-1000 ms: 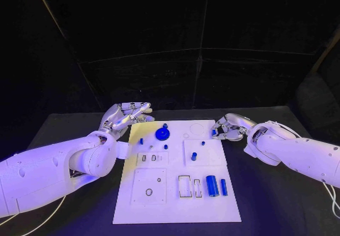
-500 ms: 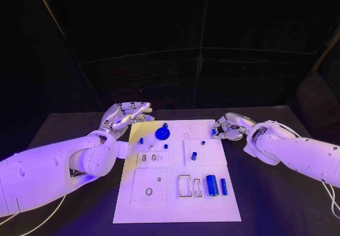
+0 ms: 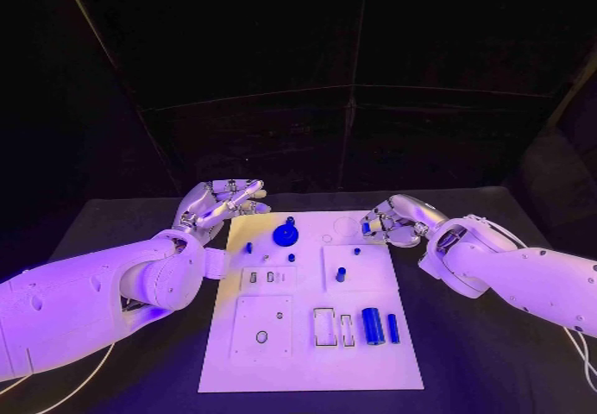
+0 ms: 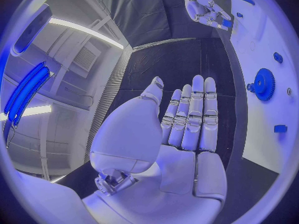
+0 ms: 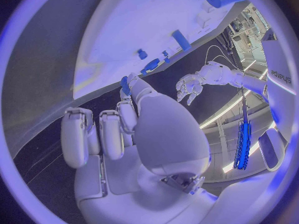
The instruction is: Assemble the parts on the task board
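Note:
The white task board (image 3: 311, 354) lies in the middle of the table. A blue gear (image 3: 285, 233) stands near its far edge, also seen as a gear (image 4: 264, 83) in the left wrist view. My right hand (image 3: 393, 222) hovers over the board's far right corner and pinches a small blue part (image 5: 126, 85) at its fingertips. My left hand (image 3: 222, 201) floats beside the far left corner, fingers straight and apart from everything, with nothing in its palm (image 4: 187, 134).
Two blue cylinders, a thick one (image 3: 372, 325) and a thin one (image 3: 392, 328), lie on the board's near right. Small blue pegs (image 3: 340, 273) stand mid-board. Empty slots (image 3: 323, 327) sit beside the cylinders. Black table surrounds the board.
My right hand has moved a little to the left, from beside the board to over its far right corner, still holding the small blue part. The left hand has stayed put.

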### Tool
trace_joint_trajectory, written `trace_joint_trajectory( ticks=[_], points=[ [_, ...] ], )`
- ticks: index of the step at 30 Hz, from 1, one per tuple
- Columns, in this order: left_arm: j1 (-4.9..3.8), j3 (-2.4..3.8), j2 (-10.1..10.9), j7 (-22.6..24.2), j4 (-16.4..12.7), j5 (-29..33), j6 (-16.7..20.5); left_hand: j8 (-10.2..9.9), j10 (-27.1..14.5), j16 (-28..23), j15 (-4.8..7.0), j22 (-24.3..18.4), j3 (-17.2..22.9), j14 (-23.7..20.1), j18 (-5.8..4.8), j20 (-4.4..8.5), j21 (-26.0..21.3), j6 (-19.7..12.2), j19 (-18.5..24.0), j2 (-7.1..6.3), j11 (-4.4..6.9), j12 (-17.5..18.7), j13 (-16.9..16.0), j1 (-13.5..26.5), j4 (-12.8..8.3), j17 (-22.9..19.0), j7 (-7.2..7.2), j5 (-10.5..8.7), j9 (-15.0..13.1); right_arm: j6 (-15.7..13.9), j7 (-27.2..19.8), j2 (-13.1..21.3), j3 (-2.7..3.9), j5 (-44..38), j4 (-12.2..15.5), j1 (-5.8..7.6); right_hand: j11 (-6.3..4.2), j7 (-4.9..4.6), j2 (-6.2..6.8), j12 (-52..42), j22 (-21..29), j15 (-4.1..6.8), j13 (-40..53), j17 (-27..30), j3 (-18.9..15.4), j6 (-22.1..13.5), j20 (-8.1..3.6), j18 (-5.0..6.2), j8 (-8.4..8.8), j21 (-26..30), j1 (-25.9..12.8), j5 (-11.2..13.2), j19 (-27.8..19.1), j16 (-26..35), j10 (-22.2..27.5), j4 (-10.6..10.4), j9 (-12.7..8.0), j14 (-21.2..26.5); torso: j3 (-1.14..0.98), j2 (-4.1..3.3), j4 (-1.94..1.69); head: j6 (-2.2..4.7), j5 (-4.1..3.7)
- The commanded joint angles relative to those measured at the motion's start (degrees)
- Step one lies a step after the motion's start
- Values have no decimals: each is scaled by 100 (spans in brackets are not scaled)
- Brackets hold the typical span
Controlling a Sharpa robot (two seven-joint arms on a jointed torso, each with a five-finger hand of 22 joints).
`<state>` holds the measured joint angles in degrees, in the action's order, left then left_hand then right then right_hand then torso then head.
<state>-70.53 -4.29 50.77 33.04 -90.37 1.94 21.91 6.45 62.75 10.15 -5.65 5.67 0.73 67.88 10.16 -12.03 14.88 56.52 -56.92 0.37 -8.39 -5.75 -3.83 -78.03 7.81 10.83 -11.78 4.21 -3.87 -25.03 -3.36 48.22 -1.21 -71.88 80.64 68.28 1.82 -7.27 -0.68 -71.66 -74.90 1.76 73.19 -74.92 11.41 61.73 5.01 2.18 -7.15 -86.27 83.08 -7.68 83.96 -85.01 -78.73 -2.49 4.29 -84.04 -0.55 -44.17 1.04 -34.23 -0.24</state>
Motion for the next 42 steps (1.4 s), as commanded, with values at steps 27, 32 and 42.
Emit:
trace_joint_trajectory(
  ticks=[27, 32, 42],
  points=[
    [-52, 6, -120, 4, 220, -30, -109, -45, 81, -24, 19, -10, -10, 83, 46, 0, -8, 64, -61, 63, -2, 30, -3, -9, -62, 58, 16, 36, 1, 736, 1880, -1768, -4, -747, 345, 51, 6, 58, -46, 139, -721, 25, -101, -578, 111, 107, -50, -29, -42, -19, -73, 38, 23, 29, 44, 33, 31, -396, 18, 69, -34, -248, 349],
    [-57, 6, -132, 6, 230, -30, -115, -42, 102, -30, 22, -13, -11, 88, 45, 3, -7, 80, -67, 68, 3, 27, -6, -7, -65, 63, 18, 36, -1, 778, 1877, -1898, -131, -839, 342, 37, 6, 58, -26, 139, -718, 26, -98, -576, 113, 109, -50, -29, -42, -18, -95, 42, 20, 31, 42, 36, 31, -396, 18, 70, -29, -268, 399],
    [-59, 6, -152, 3, 251, -30, -119, -41, 112, -34, 23, -14, -12, 89, 45, 5, -7, 87, -69, 70, 5, 26, -7, -6, -67, 66, 20, 35, -2, 795, 1921, -2049, -198, -1058, 304, 11, 5, 59, 22, 132, -724, 26, -86, -584, 116, 111, -51, -30, -39, -20, -143, 45, 25, 29, 32, 42, 28, -398, 13, 66, -32, -315, 437]
  ],
)
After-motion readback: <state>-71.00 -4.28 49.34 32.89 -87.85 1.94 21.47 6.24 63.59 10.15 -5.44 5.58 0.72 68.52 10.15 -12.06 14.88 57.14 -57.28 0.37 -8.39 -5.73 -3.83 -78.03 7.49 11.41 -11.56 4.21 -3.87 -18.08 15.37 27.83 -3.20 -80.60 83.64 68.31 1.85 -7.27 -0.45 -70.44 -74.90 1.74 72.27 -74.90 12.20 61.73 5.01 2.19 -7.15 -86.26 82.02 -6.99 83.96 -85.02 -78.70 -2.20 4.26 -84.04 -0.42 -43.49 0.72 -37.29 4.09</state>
